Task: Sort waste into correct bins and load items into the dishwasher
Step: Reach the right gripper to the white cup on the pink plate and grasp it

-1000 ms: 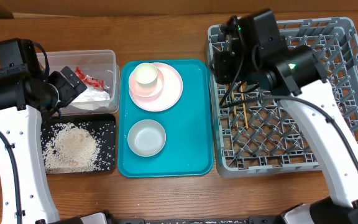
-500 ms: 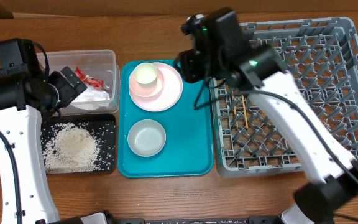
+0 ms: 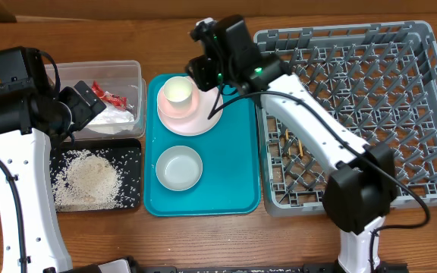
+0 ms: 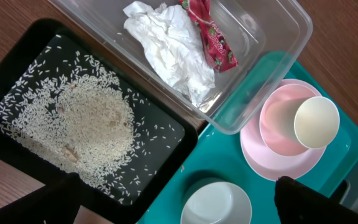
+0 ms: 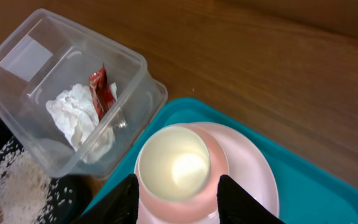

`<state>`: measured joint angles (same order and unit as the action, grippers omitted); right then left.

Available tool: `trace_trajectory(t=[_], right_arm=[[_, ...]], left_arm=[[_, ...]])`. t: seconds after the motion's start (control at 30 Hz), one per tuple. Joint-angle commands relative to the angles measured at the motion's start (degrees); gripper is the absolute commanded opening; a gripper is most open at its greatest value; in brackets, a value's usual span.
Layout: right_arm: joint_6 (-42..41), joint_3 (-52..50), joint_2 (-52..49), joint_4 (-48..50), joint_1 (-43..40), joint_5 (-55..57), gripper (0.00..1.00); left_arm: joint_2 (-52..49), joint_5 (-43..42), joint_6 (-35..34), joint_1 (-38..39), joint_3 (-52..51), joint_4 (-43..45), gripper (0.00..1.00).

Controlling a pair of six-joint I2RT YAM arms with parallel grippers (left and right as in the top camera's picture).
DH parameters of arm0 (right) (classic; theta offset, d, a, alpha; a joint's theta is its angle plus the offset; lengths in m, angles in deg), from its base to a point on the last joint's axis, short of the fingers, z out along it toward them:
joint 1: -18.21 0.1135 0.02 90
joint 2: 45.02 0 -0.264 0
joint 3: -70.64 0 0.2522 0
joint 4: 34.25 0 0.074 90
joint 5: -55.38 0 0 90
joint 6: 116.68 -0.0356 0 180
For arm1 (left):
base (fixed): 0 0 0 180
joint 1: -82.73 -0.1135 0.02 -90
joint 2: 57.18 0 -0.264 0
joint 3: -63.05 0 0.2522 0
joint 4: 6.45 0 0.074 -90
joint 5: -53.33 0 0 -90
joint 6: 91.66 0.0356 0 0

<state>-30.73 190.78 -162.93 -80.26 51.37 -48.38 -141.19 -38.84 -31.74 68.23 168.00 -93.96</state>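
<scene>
Right wrist: white cup (image 5: 173, 163) between spread jaws.

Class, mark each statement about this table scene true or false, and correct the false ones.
1. The rice lies in the black tray. True.
2. The red wrapper lies among the rice. False: it is in the clear tub, with the napkin.
3. The chopsticks lie in the grey rack. True.
4. The white cup stands on bare table. False: it is stacked over the pink plate on the teal tray.
5. The right fingers stand open, one either side of the cup. True.
</scene>
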Motion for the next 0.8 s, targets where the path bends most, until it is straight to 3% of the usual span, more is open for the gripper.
trace_trajectory(t=[0.0, 0.77], right_arm=[[1.3, 0.7, -3.5, 3.7, 1.6, -0.5, 0.43], [2.7, 0.7, -10.3, 5.6, 6.1, -0.4, 0.45]], left_arm=[[-0.3, -0.2, -0.2, -0.1, -0.2, 0.1, 1.0], [-0.3, -0.2, -0.2, -0.1, -0.2, 0.1, 1.0]])
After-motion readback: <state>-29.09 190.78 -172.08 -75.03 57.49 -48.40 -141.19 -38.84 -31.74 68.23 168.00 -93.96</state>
